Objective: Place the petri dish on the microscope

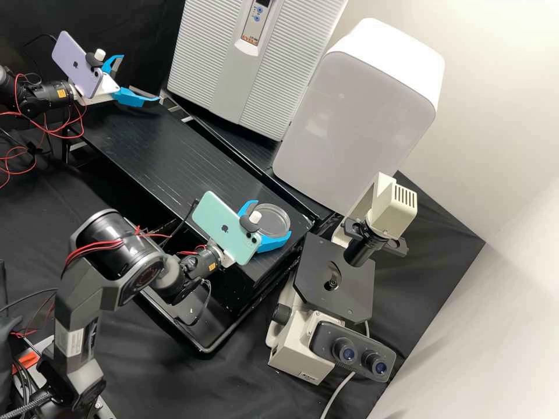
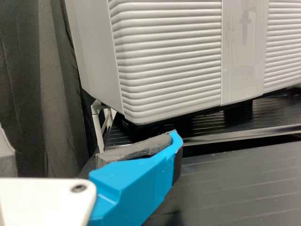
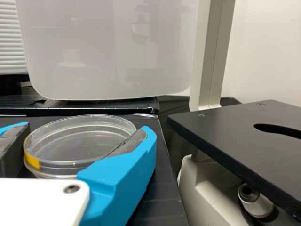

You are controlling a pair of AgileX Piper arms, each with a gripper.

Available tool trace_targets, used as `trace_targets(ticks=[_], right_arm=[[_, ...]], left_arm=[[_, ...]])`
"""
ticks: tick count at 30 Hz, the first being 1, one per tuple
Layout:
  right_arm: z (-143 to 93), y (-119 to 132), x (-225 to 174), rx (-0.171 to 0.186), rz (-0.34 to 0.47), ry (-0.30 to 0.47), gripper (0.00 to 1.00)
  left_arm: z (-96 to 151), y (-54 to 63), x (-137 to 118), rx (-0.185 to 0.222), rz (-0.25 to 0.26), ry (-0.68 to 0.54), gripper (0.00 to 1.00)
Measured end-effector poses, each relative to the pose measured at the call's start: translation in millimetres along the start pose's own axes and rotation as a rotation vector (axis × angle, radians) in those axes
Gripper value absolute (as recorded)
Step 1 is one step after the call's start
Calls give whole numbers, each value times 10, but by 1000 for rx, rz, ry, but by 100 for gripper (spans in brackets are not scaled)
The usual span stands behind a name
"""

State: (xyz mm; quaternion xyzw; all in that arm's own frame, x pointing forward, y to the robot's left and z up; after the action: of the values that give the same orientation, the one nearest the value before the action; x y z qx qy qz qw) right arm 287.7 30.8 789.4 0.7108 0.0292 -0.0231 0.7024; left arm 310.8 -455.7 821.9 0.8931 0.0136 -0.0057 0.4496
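In the high view, the clear petri dish (image 1: 273,219) is at the near right corner of the black bench, between the blue fingers of my right gripper (image 1: 272,217). The right wrist view has the round dish (image 3: 84,136), with a yellow mark on its rim, held between the dark pads of my right gripper (image 3: 82,141). The microscope (image 1: 335,279) stands right of the bench; its flat black stage (image 3: 244,141) is beside the dish. My left gripper (image 1: 140,78) is open and empty over the bench's far left end; one blue finger (image 2: 136,183) shows in its wrist view.
A ribbed grey appliance (image 1: 250,58) and a rounded white box (image 1: 361,110) stand behind the bench (image 1: 169,151). The microscope's upper lamp column (image 1: 378,221) overhangs its stage, and its eyepieces (image 1: 361,355) face the near side.
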Motion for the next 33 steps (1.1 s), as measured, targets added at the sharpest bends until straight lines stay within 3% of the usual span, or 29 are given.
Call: trace_targets(ticks=[15, 33], right_arm=[[134, 355, -200, 59, 83, -31, 0], [341, 391, -190, -1, 40, -8, 0]], left_arm=[[0, 0, 0, 0, 0, 0, 100], [0, 0, 0, 0, 0, 0, 100]])
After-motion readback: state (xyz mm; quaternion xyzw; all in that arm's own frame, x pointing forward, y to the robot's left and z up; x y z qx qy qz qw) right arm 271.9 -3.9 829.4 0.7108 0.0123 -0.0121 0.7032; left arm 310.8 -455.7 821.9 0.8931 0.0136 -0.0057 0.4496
